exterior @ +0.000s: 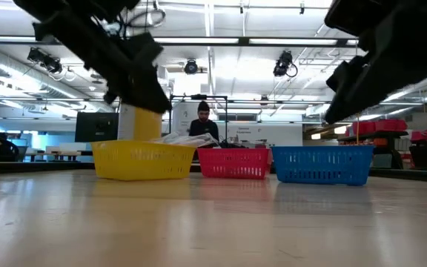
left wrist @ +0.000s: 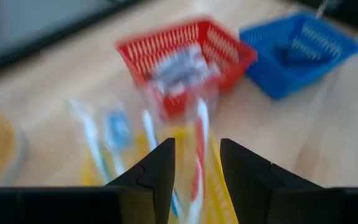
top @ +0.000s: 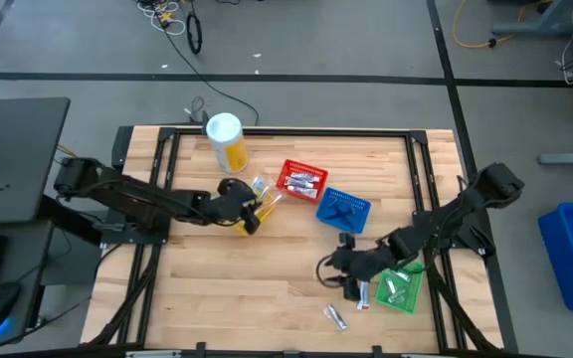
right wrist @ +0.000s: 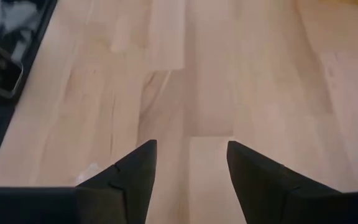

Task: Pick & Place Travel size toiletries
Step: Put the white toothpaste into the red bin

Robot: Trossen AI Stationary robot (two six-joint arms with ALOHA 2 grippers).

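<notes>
My left gripper (top: 250, 216) hangs open over the yellow basket (top: 263, 207), which holds several pale toothbrushes in clear wrap (left wrist: 107, 140). In the left wrist view one red-and-white toothbrush (left wrist: 199, 146) shows in the gap between my left gripper's (left wrist: 197, 171) fingers, lying in the basket below them. My right gripper (top: 329, 270) is open and empty over bare wood, left of the green basket (top: 402, 288); its wrist view (right wrist: 191, 171) shows mostly the tabletop. Two small white tubes (top: 337, 316) (top: 363, 294) lie on the table near it.
A red basket (top: 301, 179) and a blue basket (top: 343, 211), both with small items inside, stand right of the yellow one. A tall white-and-yellow canister (top: 225, 140) stands at the far side. People show in the room behind the table (exterior: 203, 122).
</notes>
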